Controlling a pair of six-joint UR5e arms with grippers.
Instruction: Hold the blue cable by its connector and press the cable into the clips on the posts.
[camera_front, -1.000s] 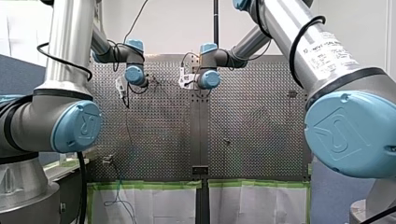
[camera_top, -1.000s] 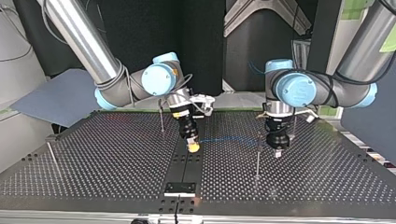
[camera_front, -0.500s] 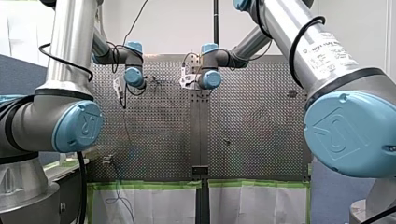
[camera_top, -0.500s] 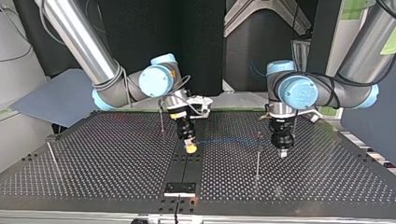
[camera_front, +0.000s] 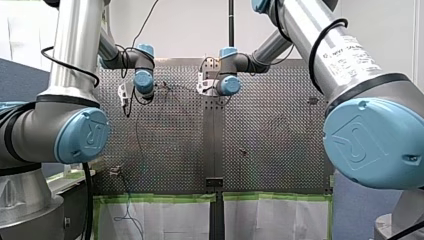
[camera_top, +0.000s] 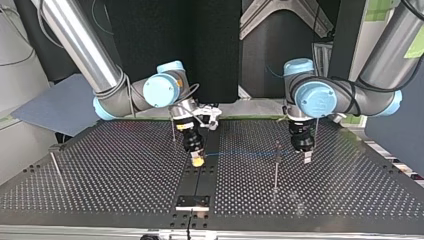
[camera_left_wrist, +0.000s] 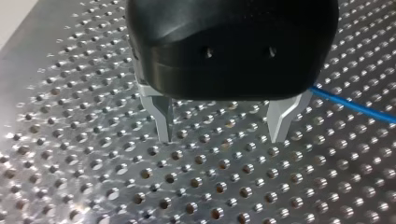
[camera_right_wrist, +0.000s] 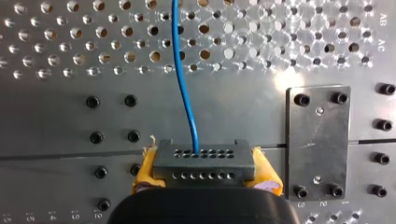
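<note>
**1. Right gripper (camera_top: 197, 159).** Its yellow pads (camera_right_wrist: 145, 169) are closed on the black connector (camera_right_wrist: 203, 161), 1 pad on each short side. You likely grip here because the rigid block lets you steer the line without pinching the wire.

**2. Blue cable (camera_top: 250, 152).** It leaves the connector face straight ahead of the right jaws. From there it spans above the perforated table (camera_left_wrist: 93, 177) toward my left gripper. It looks nearly straight, probably so it can drop into a clip as 1 clean run.

**3. Post (camera_top: 276, 167).** It stands upright between the 2 grippers, nearer the left one. The cable crosses it at about the height of the clip (camera_top: 277, 146). You cannot tell from here whether the cable is seated.

**4. Left gripper (camera_top: 306, 159).** Its metal fingers (camera_left_wrist: 164, 116) are spread wide with nothing between them. The cable passes just outside 1 finger, beside the jaws and not within them. It is probably placed to guide or press the cable.

**5. What each view adds.**
- **Right wrist view:** only this view shows the hold on the connector.
- **Left wrist view:** only this view shows the empty gap and the cable outside it.
- **Top view:** only this view shows the post and the whole span.
- **Front view:** it gives you both wrists at a distance, with no fingertips and no clear cable.
</note>
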